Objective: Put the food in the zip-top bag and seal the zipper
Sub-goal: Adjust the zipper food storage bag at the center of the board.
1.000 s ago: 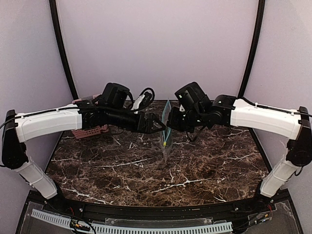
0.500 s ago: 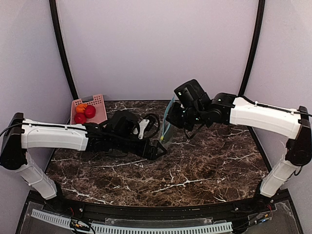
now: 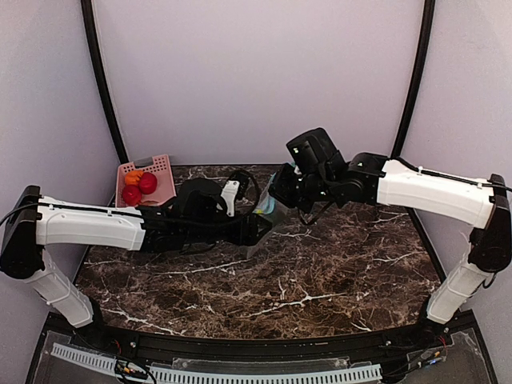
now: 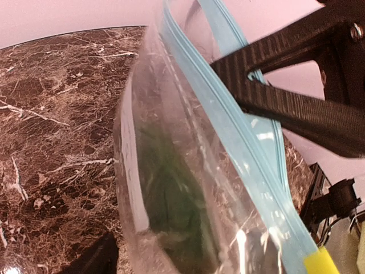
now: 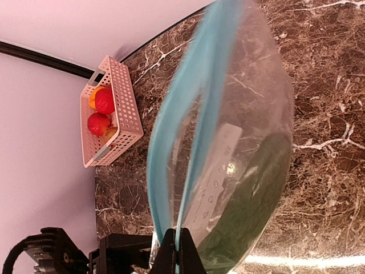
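Observation:
The clear zip-top bag (image 3: pixel 268 220) hangs over the middle of the table, tilted. My right gripper (image 3: pixel 278 194) is shut on one lip of its teal zipper (image 5: pixel 155 174), and in the right wrist view that gripper (image 5: pixel 179 248) pinches the strip. The two teal lips stand apart, so the mouth gapes. A dark green thing (image 5: pixel 256 194) lies inside the bag (image 5: pixel 245 131). My left gripper (image 3: pixel 258 230) is open at the bag's lower part. Its wrist view shows the bag (image 4: pixel 171 171) and zipper (image 4: pixel 228 125) filling the frame, with one fingertip (image 4: pixel 97 260) showing. Two red fruits (image 3: pixel 148 183) (image 3: pixel 131 194) and an orange one (image 3: pixel 132 178) lie in the basket.
The pink slotted basket (image 3: pixel 162 163) stands at the table's back left corner, also seen in the right wrist view as the basket (image 5: pixel 128 108). Purple walls close off the back and both sides. Both arms reach inward and meet at the bag.
My left arm has come down from beside the bag's top to its lower part, uncovering the basket. The bag has tilted, and the right gripper has shifted slightly left with it.

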`<state>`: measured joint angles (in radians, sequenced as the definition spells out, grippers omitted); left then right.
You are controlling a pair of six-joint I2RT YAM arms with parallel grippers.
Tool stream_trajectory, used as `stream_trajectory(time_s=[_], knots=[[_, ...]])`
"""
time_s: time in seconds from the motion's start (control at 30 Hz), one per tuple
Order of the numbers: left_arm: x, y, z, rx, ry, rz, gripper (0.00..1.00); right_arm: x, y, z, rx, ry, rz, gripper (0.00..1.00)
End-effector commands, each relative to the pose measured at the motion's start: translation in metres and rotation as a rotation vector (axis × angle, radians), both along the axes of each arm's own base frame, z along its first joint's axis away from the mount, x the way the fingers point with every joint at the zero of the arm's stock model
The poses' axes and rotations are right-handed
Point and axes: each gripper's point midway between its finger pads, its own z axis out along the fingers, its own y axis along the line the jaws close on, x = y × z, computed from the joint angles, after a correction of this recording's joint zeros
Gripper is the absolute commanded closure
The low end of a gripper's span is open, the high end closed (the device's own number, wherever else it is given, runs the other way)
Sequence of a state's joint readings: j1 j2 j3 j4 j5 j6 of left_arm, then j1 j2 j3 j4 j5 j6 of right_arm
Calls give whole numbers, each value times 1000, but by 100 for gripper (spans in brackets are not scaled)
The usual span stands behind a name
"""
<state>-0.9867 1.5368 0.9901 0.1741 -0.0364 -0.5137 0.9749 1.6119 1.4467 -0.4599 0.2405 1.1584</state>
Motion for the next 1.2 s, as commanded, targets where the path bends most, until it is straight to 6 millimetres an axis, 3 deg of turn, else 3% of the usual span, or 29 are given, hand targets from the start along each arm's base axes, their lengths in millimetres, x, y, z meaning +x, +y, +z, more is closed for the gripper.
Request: stream_trajectory(time_s=[0.0,0.37,0.5,0.57,0.73,0.9,1.03,1.17], knots=[[10,-1,20,-34,-93,28,32,-5,11,3,58,5,25,100],[9,3,6,37,-86,19,88,-7,10,-3,54,12,26,100],[4,10,-4,74,-71,11,99,-5,4,-3,46,2,8,100],[1,14,-6,88,-63,5,90,-4,1,-2,44,-4,-1,100],[-8,19,-10,87,-44,-18,47,-4,-2,-1,46,-6,-8,100],[-19,23,-25,94,-6,-44,20,-3,-3,1,40,-19,-5,100],[-37,23,-12,32,4,-119,8,-2,-7,-9,-1,-26,5,100],[-53,30,13,-5,12,-164,4,-3,-8,-21,-71,-46,59,100]])
